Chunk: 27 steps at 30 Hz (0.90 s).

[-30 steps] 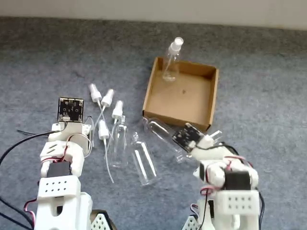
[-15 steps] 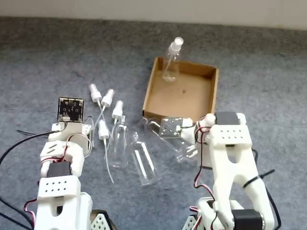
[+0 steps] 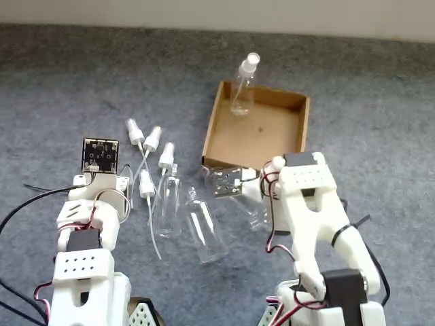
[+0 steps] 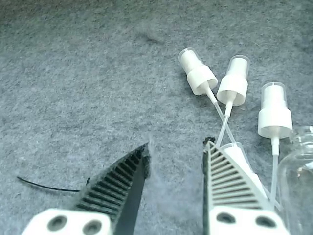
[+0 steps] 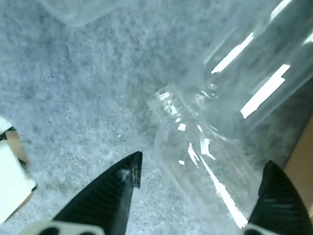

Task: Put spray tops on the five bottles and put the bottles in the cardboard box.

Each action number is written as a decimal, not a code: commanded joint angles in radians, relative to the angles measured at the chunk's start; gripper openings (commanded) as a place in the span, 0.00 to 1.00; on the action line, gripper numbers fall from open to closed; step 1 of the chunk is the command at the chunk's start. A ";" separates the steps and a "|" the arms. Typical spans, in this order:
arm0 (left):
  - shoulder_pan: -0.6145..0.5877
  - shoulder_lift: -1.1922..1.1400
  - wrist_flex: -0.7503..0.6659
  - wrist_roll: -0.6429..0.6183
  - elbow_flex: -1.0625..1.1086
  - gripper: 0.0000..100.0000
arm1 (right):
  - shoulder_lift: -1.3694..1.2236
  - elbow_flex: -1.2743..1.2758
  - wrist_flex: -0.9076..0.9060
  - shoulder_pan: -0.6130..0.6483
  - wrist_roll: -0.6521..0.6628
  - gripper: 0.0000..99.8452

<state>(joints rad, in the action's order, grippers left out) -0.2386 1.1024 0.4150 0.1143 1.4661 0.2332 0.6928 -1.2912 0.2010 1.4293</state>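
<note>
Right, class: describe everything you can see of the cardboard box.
The cardboard box is brown, shallow, roughly square and open-topped, with low walls and a bare floor bearing a small dark mark. It sits flat on the grey carpet. A clear bottle with a white spray top leans in its far left corner, top poking past the wall. An uncapped bottle lies close outside its near wall; contact is unclear.

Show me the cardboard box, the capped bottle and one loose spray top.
cardboard box (image 3: 265,139), high view, on its bare floor.
capped bottle (image 3: 240,94), high view, on its clear body.
loose spray top (image 4: 275,120), left wrist view, on its white collar.
</note>
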 commanded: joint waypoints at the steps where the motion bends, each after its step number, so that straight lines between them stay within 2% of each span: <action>1: 0.010 0.019 -0.020 0.006 -0.002 0.16 | -0.028 -0.051 0.054 -0.005 0.005 0.33; 3: 0.010 0.019 -0.020 0.006 -0.002 0.16 | -0.039 -0.051 0.059 -0.015 -0.009 0.30; 7: 0.010 0.019 -0.020 0.006 -0.002 0.16 | -0.048 -0.048 0.064 -0.033 -0.101 0.17; 10: 0.010 0.019 -0.020 0.006 -0.002 0.16 | -0.048 -0.042 0.054 -0.044 -0.181 0.11; 17: 0.008 0.019 -0.020 0.006 -0.002 0.16 | -0.038 0.031 0.054 -0.077 -0.339 0.11; 27: 0.008 0.019 -0.020 0.006 0.005 0.16 | -0.038 0.030 0.062 -0.291 -0.689 0.11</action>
<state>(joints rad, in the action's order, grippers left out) -0.2386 1.1024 0.4150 0.1143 1.4768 0.1826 0.7158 -1.2390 -0.0138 0.8170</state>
